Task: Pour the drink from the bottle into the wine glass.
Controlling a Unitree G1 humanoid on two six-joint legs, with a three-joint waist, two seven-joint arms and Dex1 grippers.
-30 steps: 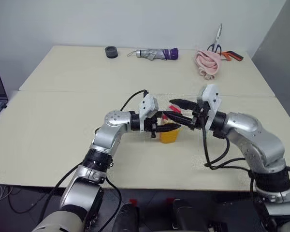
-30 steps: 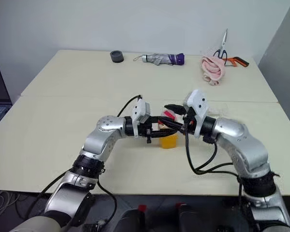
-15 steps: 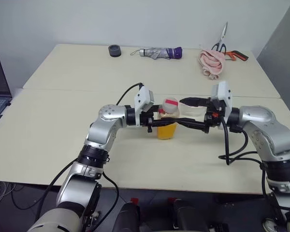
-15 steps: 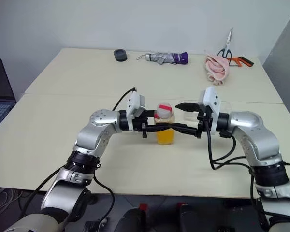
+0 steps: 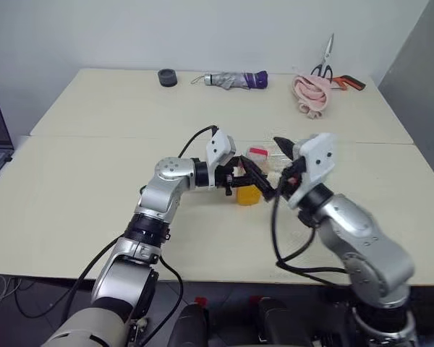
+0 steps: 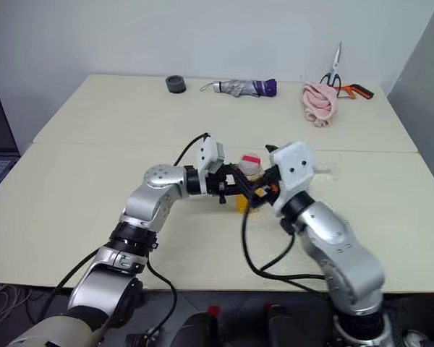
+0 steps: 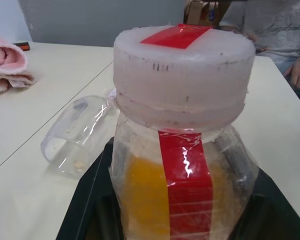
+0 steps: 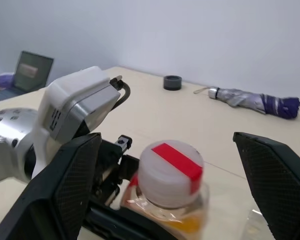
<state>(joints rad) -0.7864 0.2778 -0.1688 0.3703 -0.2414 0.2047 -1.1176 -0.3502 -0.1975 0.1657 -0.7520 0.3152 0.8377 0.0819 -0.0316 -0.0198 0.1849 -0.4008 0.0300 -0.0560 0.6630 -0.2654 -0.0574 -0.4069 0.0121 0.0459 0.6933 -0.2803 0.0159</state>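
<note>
Table (image 5: 94, 181) cream, spans frame. Bottle (image 5: 251, 177) at frame centre, upright, long axis vertical, cap (image 8: 171, 167) up. Clear squarish body, red label strip down side, white cap with red band; orange-yellow drink (image 7: 147, 197) fills lower half. Left gripper (image 5: 240, 182) reaches in from left, jaws closed tight on bottle body. Right gripper (image 8: 170, 185) just right of centre, jaws spread wide either side of cap, gripping nothing. Wine glass (image 7: 77, 135) clear, lying on side on table just right of bottle.
</note>
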